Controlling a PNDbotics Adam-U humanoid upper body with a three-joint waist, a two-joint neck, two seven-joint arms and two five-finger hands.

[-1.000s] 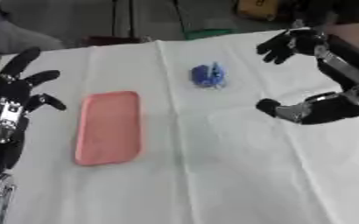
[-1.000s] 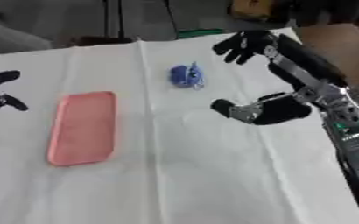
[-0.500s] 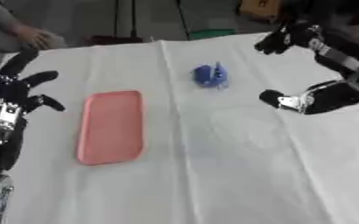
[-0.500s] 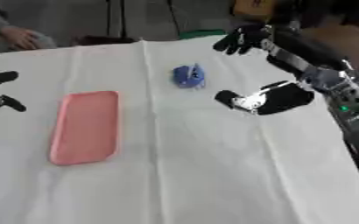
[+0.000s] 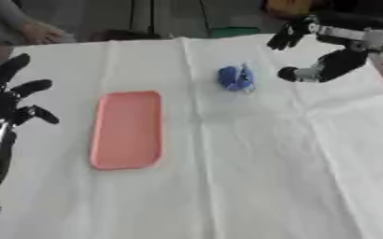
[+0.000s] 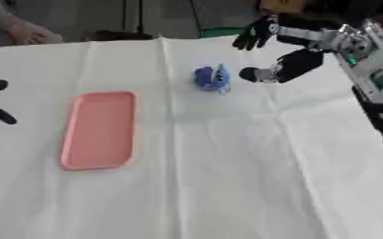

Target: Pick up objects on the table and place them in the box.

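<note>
Right eye view shows right hand (image 6: 286, 66) with fingers spread, empty, just beside the small blue object (image 6: 211, 78) on the counter (image 6: 252, 168); it appears light, possibly soft; grasp round its middle.

From my seat I see the tabletop (image 5: 227, 177) covered by a white cloth (image 6: 252, 186), creased in long folds running toward me. Beyond its far edge the floor (image 5: 170, 16) is dark grey. Thin dark poles (image 5: 152, 14) stand there, with a green thing (image 5: 234, 31) and an orange-brown one (image 5: 286, 6) behind.
</note>
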